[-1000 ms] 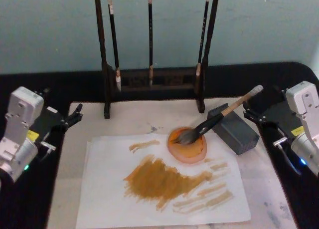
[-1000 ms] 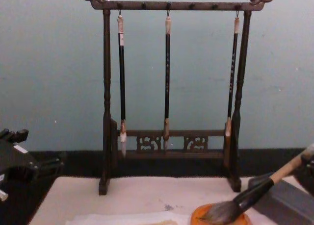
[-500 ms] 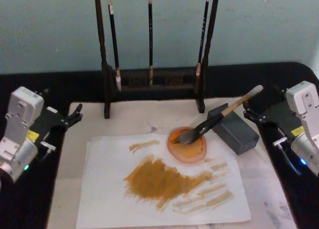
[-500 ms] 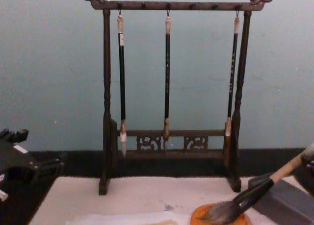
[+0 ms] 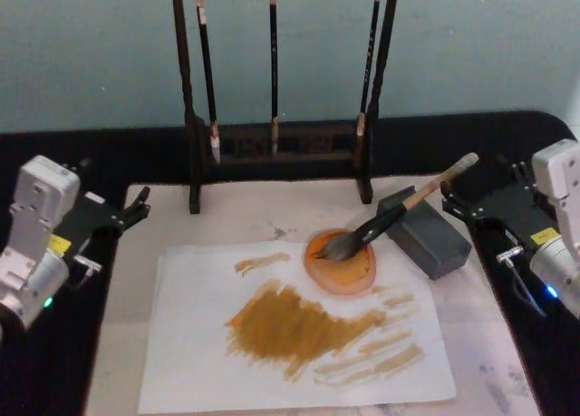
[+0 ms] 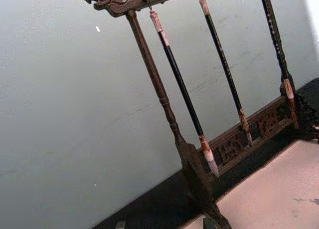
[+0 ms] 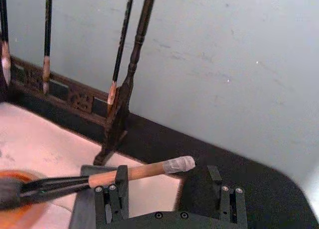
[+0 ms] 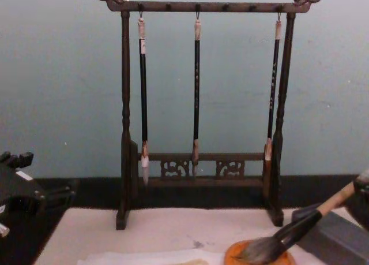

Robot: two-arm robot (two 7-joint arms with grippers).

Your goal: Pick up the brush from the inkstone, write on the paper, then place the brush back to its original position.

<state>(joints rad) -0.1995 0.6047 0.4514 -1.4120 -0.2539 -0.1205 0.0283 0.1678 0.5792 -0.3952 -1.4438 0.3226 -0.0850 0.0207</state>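
The right tool [image 7: 167, 181] is released, with the white end of the brush [image 5: 390, 218] lying between its fingers. Ahead of it, the bristles are rested in the inkstone [image 5: 358, 277] at the paper's [image 5: 199, 343] edge. The left tool [image 5: 134, 209] is parked well apart; its state cannot be told.

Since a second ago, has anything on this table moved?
The right gripper has shifted slightly, its body swinging right, open near the brush and not gripping it. The brush still lies with its bristles in the inkstone and its handle on the grey box. The paper and the parked left gripper are unchanged.
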